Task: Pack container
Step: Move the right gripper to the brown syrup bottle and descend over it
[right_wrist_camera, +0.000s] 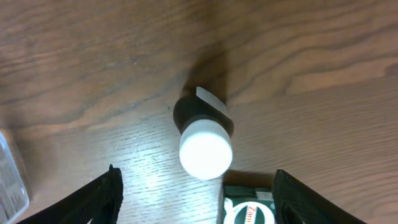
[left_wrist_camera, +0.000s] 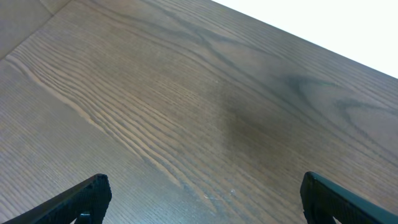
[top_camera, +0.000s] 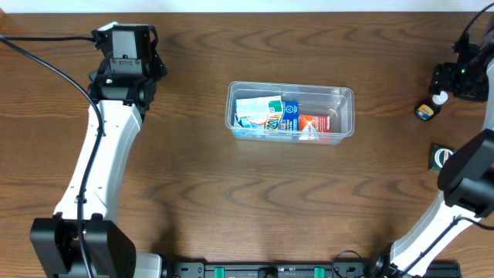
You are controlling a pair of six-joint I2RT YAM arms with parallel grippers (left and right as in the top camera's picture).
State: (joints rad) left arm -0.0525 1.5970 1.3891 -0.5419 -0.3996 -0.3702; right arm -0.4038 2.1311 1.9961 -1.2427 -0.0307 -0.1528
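A dark brown wood-grain tabletop (top_camera: 231, 193) fills nearly the whole overhead frame. A plain white strip (top_camera: 309, 5) runs along the top edge, and a black bar with green fittings (top_camera: 270, 271) along the bottom. Light is even, shadows soft.

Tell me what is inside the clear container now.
Inside the container: a white-and-teal box, a blue box and a red box. Its right end looks bare. Anything beneath the boxes is hidden.

From overhead the right end effector (top_camera: 451, 81) is a dark mass near the picture's edge, its jaws indistinct. The right arm (top_camera: 471, 166) hides part of the green box (top_camera: 438, 157); the right wrist view crops it at the bottom and shows only a corner of the container (right_wrist_camera: 9, 180).
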